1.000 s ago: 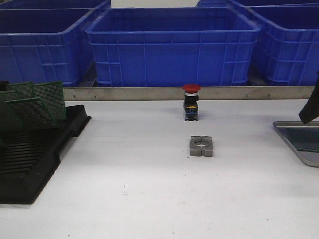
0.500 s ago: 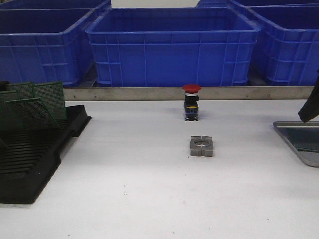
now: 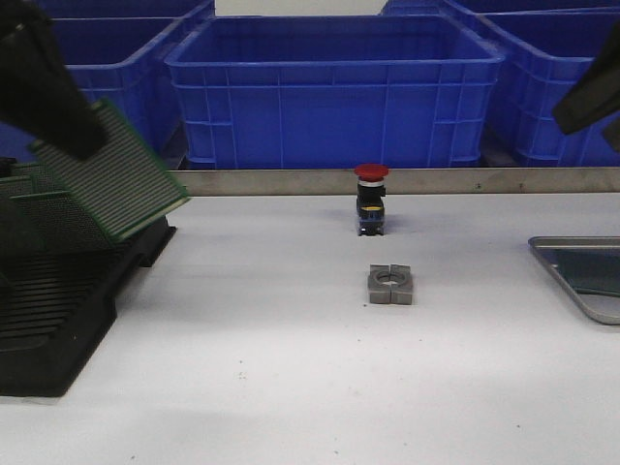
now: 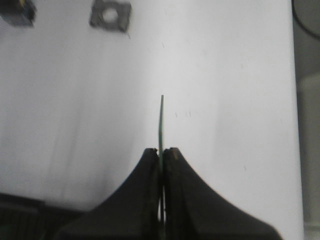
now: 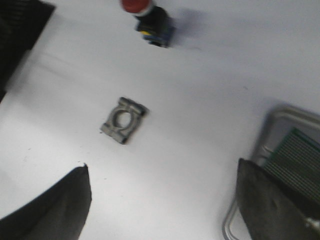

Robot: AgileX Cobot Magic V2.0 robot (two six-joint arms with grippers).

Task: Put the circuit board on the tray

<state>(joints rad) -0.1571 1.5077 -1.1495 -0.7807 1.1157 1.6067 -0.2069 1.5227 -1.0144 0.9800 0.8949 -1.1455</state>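
My left gripper (image 3: 85, 143) is high at the far left, shut on a green circuit board (image 3: 118, 179) that hangs tilted above the rack. In the left wrist view the fingers (image 4: 150, 170) pinch the board (image 4: 161, 122), seen edge-on. The grey metal tray (image 3: 572, 241) lies at the table's right edge. In the right wrist view its rim (image 5: 265, 137) shows, with another green board (image 5: 297, 157) lying in it. My right gripper (image 3: 573, 114) is raised above the tray, open and empty, as the right wrist view (image 5: 162, 170) shows.
A black slotted rack (image 3: 58, 310) with more green boards (image 3: 34, 199) stands at the left. A red push button (image 3: 371, 199) and a grey metal nut block (image 3: 390, 285) sit mid-table. Big blue crates (image 3: 334, 92) line the back behind a metal rail.
My left gripper has come into view at the upper left with a green board lifted off the rack. My right gripper has risen from beside the tray.
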